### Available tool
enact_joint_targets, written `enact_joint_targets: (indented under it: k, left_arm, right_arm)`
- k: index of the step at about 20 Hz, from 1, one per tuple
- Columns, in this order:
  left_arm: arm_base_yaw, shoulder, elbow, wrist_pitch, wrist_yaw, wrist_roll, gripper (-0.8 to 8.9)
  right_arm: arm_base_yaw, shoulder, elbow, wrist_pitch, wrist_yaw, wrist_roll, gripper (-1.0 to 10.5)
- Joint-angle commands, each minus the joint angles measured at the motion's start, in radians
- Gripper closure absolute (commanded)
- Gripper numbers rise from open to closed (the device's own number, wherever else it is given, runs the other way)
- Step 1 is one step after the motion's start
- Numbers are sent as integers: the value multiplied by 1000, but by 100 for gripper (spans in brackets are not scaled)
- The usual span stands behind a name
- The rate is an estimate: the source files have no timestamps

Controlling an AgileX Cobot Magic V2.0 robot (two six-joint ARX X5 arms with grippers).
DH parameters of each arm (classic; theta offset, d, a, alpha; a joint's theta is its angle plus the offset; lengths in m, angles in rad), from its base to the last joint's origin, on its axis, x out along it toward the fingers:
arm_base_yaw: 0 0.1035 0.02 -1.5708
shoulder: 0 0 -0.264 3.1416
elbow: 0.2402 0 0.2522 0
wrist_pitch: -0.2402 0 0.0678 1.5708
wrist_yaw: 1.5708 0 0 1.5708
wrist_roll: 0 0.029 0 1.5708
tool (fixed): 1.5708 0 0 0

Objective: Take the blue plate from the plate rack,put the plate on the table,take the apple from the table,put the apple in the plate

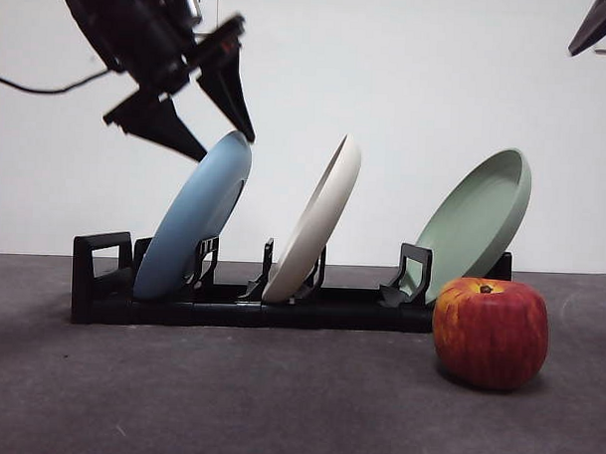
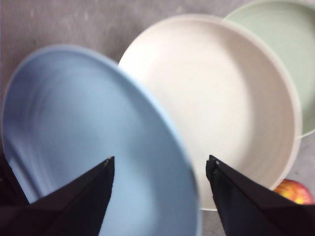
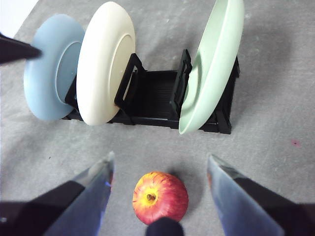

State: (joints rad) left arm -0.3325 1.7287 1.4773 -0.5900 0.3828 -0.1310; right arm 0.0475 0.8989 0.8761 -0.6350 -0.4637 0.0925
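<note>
Red and yellow-streaked, the apple (image 1: 490, 333) sits nearest on the dark grey table (image 1: 227, 404), just in front of the plate rack's (image 1: 280, 306) end, with bare table spreading beside it. Behind, the black rack holds three leaning plates: the blue plate (image 1: 194, 218) at one end, a cream-white plate (image 1: 315, 219) in the middle, a sage-green plate (image 1: 477, 223) above the apple. The left gripper (image 1: 226, 145) angles down steeply, jaws spread astride the blue plate's top rim. The right gripper (image 3: 157, 169) hangs high above the apple, jaws wide apart.
</note>
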Motion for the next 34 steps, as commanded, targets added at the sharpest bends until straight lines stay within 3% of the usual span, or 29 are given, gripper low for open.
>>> enact_joint_targets:
  k: [1,2,4,10,14,19,22,26,30,34]
  left_arm:
    - [-12,8,-3,6,-16,11,508]
    - [-16,8,-3,9,-17,12,572]
    - [-20,8,-3,12,-13,12,838]
    - [-27,-14,44,-21,-14,12,821]
    - [-49,-42,213,-174,-16,23,821]
    - [-135,-171,346,-362,-36,116,821]
    - [-226,-310,346,-468,-227,156,821]
    - [-409,-452,343,-591,-468,149,821]
    - [-630,-476,340,-707,-722,56,821]
    - [-858,-475,226,-705,-887,-65,821]
  right_arm:
    - [1,0,3,5,-2,-8,631]
    - [2,0,3,5,-2,-8,631]
    - [1,0,3,5,-2,-8,631]
    - [1,0,3,5,-1,-8,631]
    - [1,0,3,5,-1,-8,631]
    - [0,0,3,5,-1,-8,631]
    - [0,0,3,5,-2,-8,631]
    - [0,0,3,5,-2,-8,631]
    - [0,0,3,5,-2,-8,631]
    - [0,0,3,5,-2,-8,631]
